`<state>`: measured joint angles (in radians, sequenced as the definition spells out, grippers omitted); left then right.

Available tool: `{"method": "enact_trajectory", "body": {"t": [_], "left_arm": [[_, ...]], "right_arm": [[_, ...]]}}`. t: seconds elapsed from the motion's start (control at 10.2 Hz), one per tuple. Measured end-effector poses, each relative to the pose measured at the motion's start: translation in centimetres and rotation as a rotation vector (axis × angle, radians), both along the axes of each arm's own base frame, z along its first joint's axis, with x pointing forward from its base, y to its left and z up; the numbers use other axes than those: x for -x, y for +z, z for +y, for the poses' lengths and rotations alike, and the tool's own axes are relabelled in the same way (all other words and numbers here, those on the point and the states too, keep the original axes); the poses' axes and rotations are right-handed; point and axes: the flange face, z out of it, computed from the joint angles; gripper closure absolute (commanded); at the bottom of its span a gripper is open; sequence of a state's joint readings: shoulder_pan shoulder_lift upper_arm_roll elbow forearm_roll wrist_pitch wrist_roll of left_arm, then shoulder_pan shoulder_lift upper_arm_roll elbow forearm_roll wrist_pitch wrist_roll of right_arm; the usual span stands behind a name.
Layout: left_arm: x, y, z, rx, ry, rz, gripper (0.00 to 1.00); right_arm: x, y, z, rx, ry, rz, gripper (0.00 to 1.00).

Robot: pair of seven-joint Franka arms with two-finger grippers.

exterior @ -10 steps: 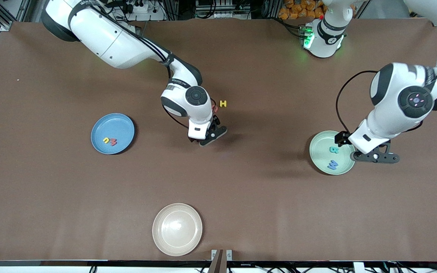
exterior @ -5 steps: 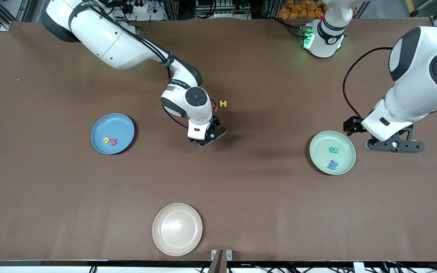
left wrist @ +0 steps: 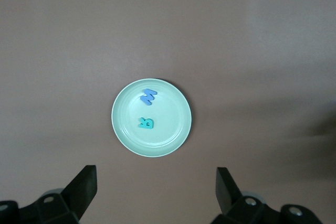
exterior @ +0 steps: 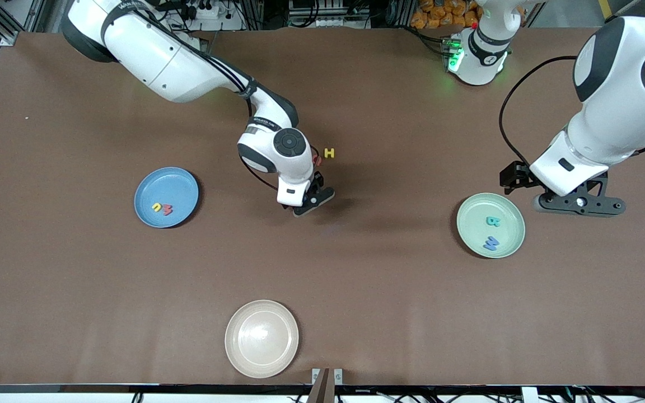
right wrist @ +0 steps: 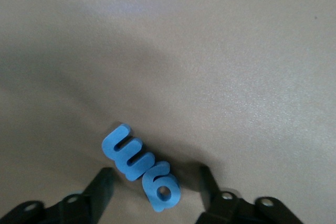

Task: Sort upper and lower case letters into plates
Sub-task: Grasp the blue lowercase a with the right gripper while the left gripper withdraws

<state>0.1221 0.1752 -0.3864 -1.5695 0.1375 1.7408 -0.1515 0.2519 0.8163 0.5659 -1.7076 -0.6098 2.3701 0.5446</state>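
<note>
My right gripper (exterior: 307, 206) hangs low over the table's middle, open, hiding what lies under it. In the right wrist view its fingers (right wrist: 102, 187) stand either side of two touching blue letters, an "m" (right wrist: 123, 149) and a "g" (right wrist: 163, 187), flat on the table. A yellow "H" (exterior: 330, 153) and a partly hidden red letter (exterior: 317, 160) lie beside that wrist. The blue plate (exterior: 180, 187) holds a yellow (exterior: 157, 207) and a red letter (exterior: 167, 210). The mint plate (exterior: 471, 215) holds a teal "R" (exterior: 492, 221) and a blue letter (exterior: 490, 243). My left gripper (exterior: 577, 204) is open, empty, raised beside the mint plate (left wrist: 173, 129).
A cream-white plate (exterior: 261, 338) sits empty near the table's front edge, nearer the front camera than my right gripper. Brown table surface stretches between the plates.
My left gripper has risen from the mint plate's rim and drawn back toward the left arm's end of the table. The right gripper has stayed over the blue letters.
</note>
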Motion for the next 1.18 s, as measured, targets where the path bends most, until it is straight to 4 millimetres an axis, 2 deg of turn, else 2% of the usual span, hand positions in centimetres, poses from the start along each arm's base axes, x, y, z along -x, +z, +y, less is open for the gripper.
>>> {"method": "enact_trajectory", "body": {"t": [0.1, 0.29, 0.39, 0.49, 0.59, 0.69, 0.78, 0.88, 1.08, 1.18], "left_arm": [[0.1, 0.7, 0.0, 0.001, 0.0, -0.01, 0.0], [0.5, 1.4, -0.7, 0.006, -0.019, -0.011, 0.0], [0.9, 1.4, -2.2, 0.019, -0.045, -0.008, 0.0], [1.4, 1.4, -4.1, 0.024, -0.074, -0.005, 0.0], [1.7, 1.4, -5.1, 0.025, -0.089, -0.005, 0.0], [1.7, 1.5, -5.1, 0.025, -0.09, -0.007, 0.0], [1.5, 1.8, -4.3, 0.024, -0.074, -0.012, 0.0], [1.0, 2.0, -2.6, 0.021, -0.043, -0.019, 0.0], [-0.3, 3.3, 2.1, 0.016, 0.037, -0.047, 0.0], [-0.6, 3.8, 3.8, 0.019, 0.066, -0.056, 0.0]], "right_arm": [[0.0, 0.0, 0.0, 0.0, 0.0, 0.0, 0.57], [-0.1, 0.2, 0.0, -0.001, -0.011, -0.003, 0.85], [-0.1, 0.3, 0.0, -0.001, -0.015, -0.003, 0.95], [-0.2, 0.4, 0.1, 0.0, -0.017, -0.004, 1.0], [-0.2, 0.5, 0.1, 0.001, -0.018, -0.005, 1.0], [-0.2, 0.6, 0.1, 0.001, -0.02, -0.004, 1.0], [-0.2, 0.6, 0.1, 0.0, -0.036, -0.003, 1.0], [-0.2, 0.6, 0.1, 0.0, -0.07, -0.002, 1.0], [-0.2, 1.0, 0.1, -0.001, -0.111, 0.006, 1.0], [-0.4, 1.8, -0.2, 0.016, -0.135, 0.03, 1.0]]}}
